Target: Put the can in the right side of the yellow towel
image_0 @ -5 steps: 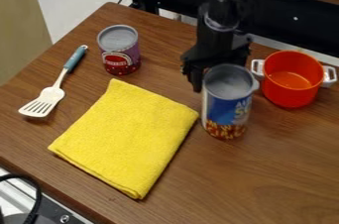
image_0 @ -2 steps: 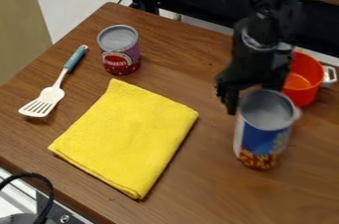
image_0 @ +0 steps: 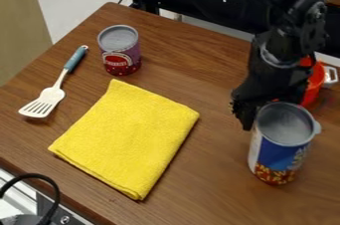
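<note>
My gripper point(image_0: 282, 122), at the right of the view, is shut on the can point(image_0: 282, 155), a large one with a blue label and a grey top. One finger shows along the can's left side; the can hides much of the rest. The can stands upright, right of the yellow towel point(image_0: 126, 137) and apart from it. Whether its base touches the table cannot be told. The folded towel lies flat at centre left.
A smaller red and purple can point(image_0: 120, 52) stands behind the towel. A spatula point(image_0: 49, 97) with a blue handle lies to the left. Partly behind the arm is an orange pot point(image_0: 314, 83). The wooden table's point(image_0: 86, 211) front edge runs along the lower left.
Gripper and blue-labelled can have moved together to the right and toward the camera, away from the towel. The arm now covers much of the orange pot.
</note>
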Motion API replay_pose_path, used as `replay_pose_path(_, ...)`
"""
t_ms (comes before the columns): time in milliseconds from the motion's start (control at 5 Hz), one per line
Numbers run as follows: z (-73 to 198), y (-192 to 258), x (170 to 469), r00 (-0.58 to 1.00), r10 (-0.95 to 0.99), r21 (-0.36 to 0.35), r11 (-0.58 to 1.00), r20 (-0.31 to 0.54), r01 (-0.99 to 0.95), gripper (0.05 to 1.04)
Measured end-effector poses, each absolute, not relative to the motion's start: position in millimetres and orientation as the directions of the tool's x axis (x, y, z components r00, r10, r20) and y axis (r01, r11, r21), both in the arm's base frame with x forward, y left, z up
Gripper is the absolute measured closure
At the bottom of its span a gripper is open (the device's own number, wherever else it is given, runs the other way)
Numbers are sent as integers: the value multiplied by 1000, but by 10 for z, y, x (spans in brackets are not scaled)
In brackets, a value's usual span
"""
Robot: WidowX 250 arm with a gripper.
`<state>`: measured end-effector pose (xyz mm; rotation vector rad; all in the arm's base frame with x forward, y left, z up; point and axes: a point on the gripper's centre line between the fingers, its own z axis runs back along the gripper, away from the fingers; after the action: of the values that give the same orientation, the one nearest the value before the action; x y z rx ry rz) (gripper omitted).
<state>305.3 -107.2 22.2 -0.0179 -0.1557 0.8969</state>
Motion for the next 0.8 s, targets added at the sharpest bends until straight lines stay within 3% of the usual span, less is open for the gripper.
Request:
replay_pose_path(400,243,-1046,3032,596,796,-61,604,108,-795,85)
replay_pose_path(600,498,-942,3123,584,804,-36,591,116,-806,85)
replay_pose_path(800,695,-828,3132,596,797,-63,603,99,-796,85)
